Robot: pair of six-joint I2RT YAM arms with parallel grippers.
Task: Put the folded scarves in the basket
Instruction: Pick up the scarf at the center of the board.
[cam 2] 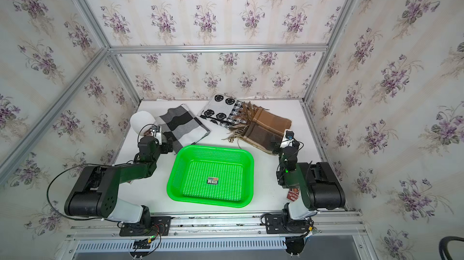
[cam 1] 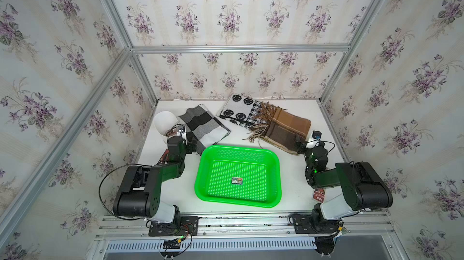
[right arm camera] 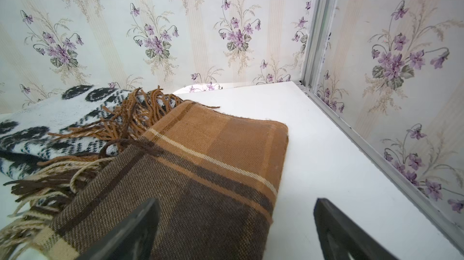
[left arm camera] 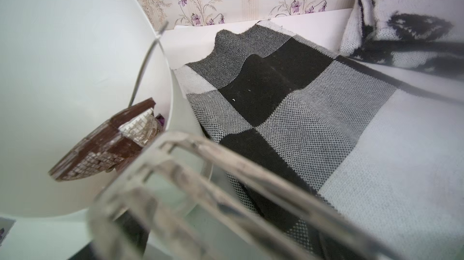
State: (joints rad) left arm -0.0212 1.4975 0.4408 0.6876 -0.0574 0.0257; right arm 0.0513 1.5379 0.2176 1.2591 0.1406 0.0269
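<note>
**Inspector:** Where is the container?

**Assistant:** The bright green, shallow, perforated plastic basket (cam 1: 221, 176) (cam 2: 200, 171) sits at the middle of the white table (cam 1: 288, 183), between the two arms. A small label sticker (cam 1: 237, 181) lies on its floor.

**Inspector:** And the scarves?

**Assistant:** Three, all folded and all on the table beyond the basket's far rim, outside it. The black, grey and white checked woven scarf (cam 1: 200, 127) (left arm camera: 288, 100) lies to the left, its near end just beside the basket's far left corner. The white knitted scarf with black smiley faces (cam 1: 238, 110) (right arm camera: 50, 125) lies against the back wall. The brown plaid scarf with tassel fringe (cam 1: 286, 130) (right arm camera: 200, 171) lies to the right, and its fringe spreads over the smiley one.

**Inspector:** Left arm?

**Assistant:** The left gripper (cam 1: 193, 145) is over the near end of the checked scarf, close to a white cup (cam 1: 164, 120) (left arm camera: 62, 70) with a brown item in it. Its claw stands apart and holds nothing.

**Inspector:** Right arm?

**Assistant:** The right gripper (right arm camera: 236, 201) is at the brown scarf's near right corner. Its dark fingers (right arm camera: 140, 221) are spread wide, one above the cloth and one above bare table. Nothing is clamped, and the scarf lies flat.
</note>
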